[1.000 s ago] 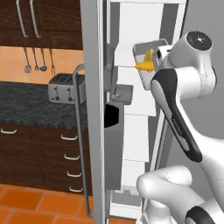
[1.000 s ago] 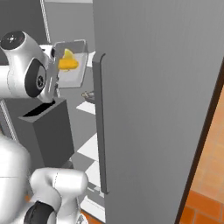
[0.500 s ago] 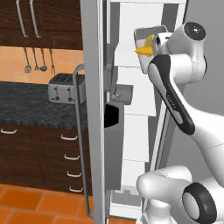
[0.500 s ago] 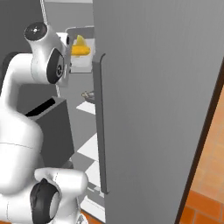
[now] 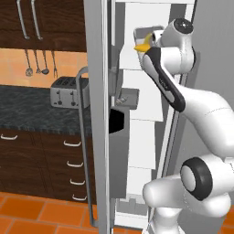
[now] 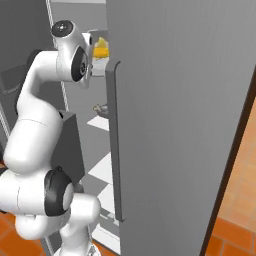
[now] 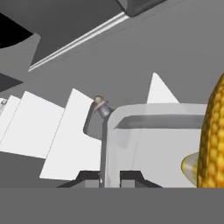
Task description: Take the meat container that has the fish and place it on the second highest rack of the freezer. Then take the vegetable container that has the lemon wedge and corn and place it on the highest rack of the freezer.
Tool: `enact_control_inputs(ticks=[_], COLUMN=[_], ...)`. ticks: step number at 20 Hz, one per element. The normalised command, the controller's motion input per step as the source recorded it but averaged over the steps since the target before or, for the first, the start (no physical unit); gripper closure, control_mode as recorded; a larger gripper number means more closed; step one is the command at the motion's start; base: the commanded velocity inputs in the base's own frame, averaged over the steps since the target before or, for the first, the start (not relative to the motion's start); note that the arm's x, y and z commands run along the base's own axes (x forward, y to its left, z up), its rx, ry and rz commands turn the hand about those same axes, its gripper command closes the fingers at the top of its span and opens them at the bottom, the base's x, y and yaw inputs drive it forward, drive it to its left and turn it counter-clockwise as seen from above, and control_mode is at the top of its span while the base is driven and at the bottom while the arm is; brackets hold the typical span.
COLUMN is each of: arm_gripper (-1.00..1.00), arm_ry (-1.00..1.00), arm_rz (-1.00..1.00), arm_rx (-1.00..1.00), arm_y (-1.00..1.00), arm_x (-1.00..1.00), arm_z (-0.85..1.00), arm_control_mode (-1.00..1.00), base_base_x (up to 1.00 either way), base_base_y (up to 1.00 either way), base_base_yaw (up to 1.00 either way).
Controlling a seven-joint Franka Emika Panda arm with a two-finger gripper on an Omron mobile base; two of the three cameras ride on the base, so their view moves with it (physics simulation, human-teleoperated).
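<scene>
Item: vegetable container (image 7: 148, 144). Clear, thin-walled tray with rounded corners, holding the corn (image 7: 213, 140) and a pale yellow piece beside it, probably the lemon wedge (image 7: 190, 168). Location: carried high inside the open freezer (image 6: 175, 100), near the top of the white interior, level with the upper shelves; whether it is above the highest rack or touching it cannot be told.

Holder: gripper (image 7: 109, 177), jaws clamped together on the near wall of the tray, one finger inside the rim and one outside.

Second item: a small grey container (image 6: 101, 108) lies on a lower shelf, contents too small to name.

Handling, as judged: tray stiff, light and smooth, so liable to slip or swing on a one-edge pinch. The corn is the heavy part and sits away from the held wall, so the tray would tend to droop. Best grip is the rim wall, kept level; loose contents could roll if tipped.

Surroundings: toaster (image 5: 67, 91) on the dark surface (image 5: 27, 114).
</scene>
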Motion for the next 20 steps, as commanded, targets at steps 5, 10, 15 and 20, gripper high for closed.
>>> enact_control_inputs(ticks=[5,10,15,20], arm_gripper=[1.00,1.00,1.00,1.00], arm_ry=[0.02,0.02,0.07,0.03], arm_rz=[-0.05,-0.01,0.00,0.00], arm_rx=[0.01,0.00,0.00,0.00], arm_y=[-0.32,-0.02,0.00,-0.04], arm_x=[0.60,0.74,0.80,0.78], arm_z=[-0.06,-0.08,-0.34,-0.18], arm_control_mode=[-1.00,-1.00,-1.00,-1.00], base_base_x=[0.00,0.00,0.00,0.00], base_base_y=[0.00,0.00,0.00,0.00], base_base_yaw=[0.00,0.00,0.00,0.00])
